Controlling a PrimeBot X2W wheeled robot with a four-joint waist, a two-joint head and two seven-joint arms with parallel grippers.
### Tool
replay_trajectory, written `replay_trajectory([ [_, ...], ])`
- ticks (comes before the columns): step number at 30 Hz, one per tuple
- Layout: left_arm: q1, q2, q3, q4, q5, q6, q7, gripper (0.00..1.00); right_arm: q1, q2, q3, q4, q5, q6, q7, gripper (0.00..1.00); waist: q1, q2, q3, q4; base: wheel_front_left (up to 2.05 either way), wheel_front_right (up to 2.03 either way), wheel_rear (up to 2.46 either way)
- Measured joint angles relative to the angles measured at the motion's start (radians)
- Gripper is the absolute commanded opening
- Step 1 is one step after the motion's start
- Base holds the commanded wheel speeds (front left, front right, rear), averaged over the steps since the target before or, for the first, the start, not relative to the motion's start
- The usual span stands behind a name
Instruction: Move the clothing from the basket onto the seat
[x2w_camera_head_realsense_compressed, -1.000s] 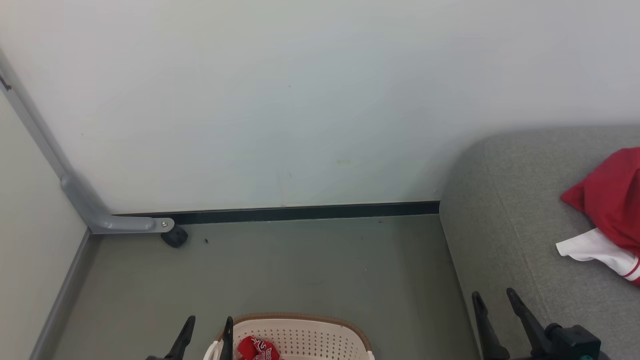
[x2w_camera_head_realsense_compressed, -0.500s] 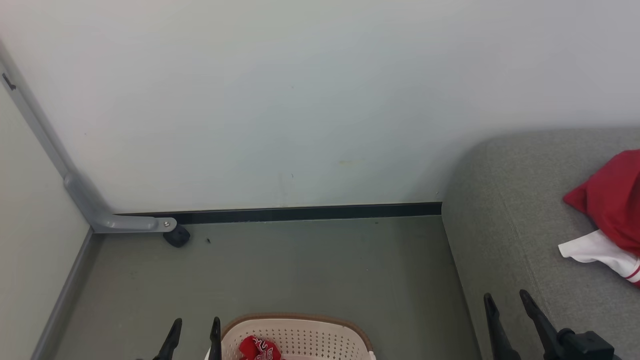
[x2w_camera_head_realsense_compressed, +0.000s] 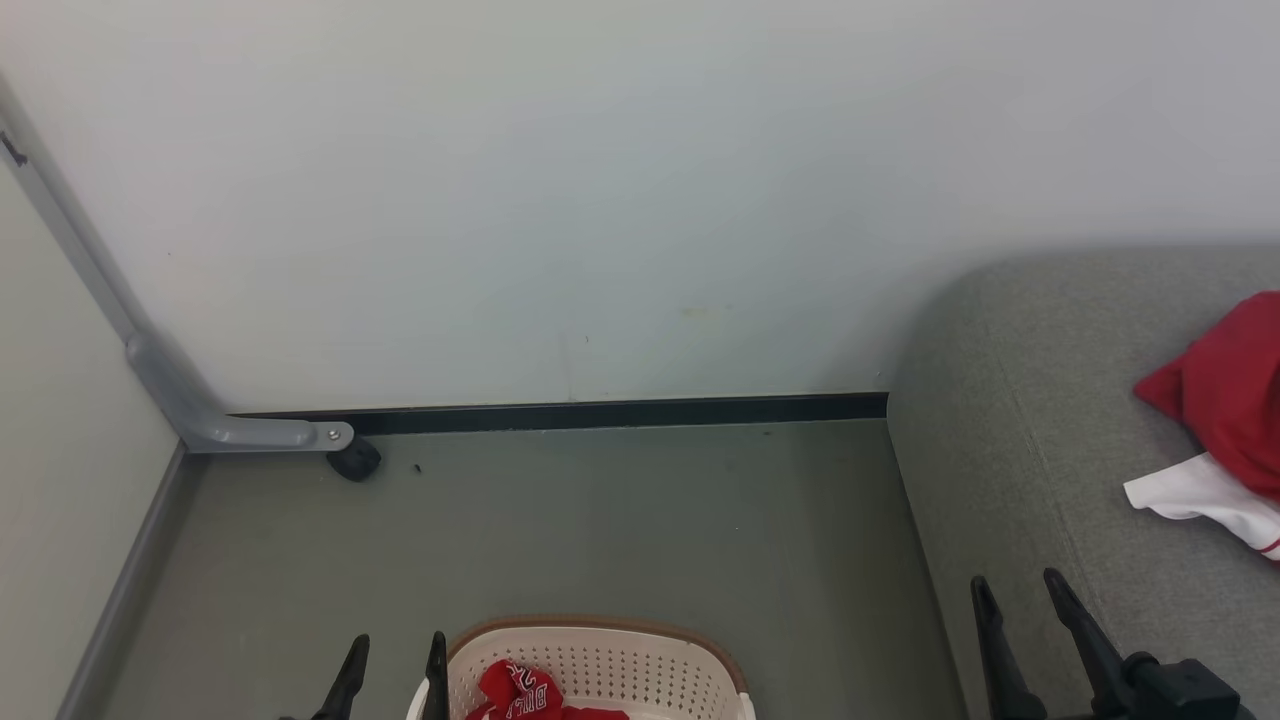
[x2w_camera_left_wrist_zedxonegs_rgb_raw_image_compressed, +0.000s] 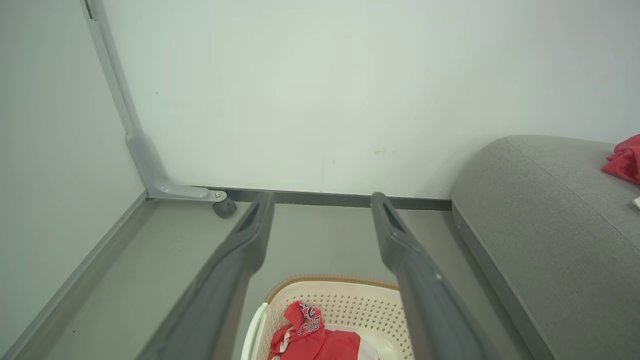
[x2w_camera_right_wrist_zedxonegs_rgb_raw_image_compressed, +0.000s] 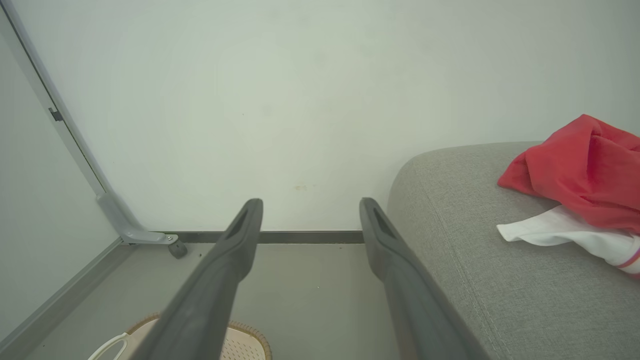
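Note:
The cream basket (x2w_camera_head_realsense_compressed: 640, 650) with its brown rim stands on the floor at the bottom edge of the head view, and also appears as the basket (x2w_camera_left_wrist_zedxonegs_rgb_raw_image_compressed: 350, 300) in the left wrist view. Red clothing with white lettering (x2w_camera_head_realsense_compressed: 520, 690) lies bunched inside it, seen too as the clothing (x2w_camera_left_wrist_zedxonegs_rgb_raw_image_compressed: 305, 330) from the left wrist. Another red and white garment (x2w_camera_head_realsense_compressed: 1220, 430) rests on the grey seat (x2w_camera_head_realsense_compressed: 1010, 450) at the right, shown as the garment (x2w_camera_right_wrist_zedxonegs_rgb_raw_image_compressed: 585, 170) in the right wrist view. My left gripper (x2w_camera_head_realsense_compressed: 397, 645) hangs open just left of the basket. My right gripper (x2w_camera_head_realsense_compressed: 1015, 590) is open beside the seat's front corner.
A pale wall with a dark skirting strip (x2w_camera_head_realsense_compressed: 600, 412) runs behind the floor. A grey metal frame leg with a black castor (x2w_camera_head_realsense_compressed: 352, 460) stands in the far left corner. Bare grey floor (x2w_camera_head_realsense_compressed: 620, 520) lies between wall, basket and seat.
The head view has tilted slightly, so the scene sits a little higher and more of the basket shows. Both grippers stay open at nearly the same places in the picture.

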Motion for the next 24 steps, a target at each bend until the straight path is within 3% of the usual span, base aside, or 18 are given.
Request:
replay_trajectory([
  [9, -0.012, -0.020, -0.009, 0.013, 0.010, 0.000, 0.001, 1.00, 0.002, -0.007, -0.006, -0.051, 0.000, -0.003, 0.011, 1.00, 0.0000, 0.0000, 0.040, -0.001, 0.00, 0.00, 0.00],
  [24, -0.185, -0.082, -0.107, 0.186, 0.020, -0.003, 0.043, 1.00, -0.112, -0.034, -0.022, -0.212, -0.007, -0.010, 0.047, 1.00, 0.0001, 0.0001, 0.227, -0.021, 0.00, 0.00, 0.00],
])
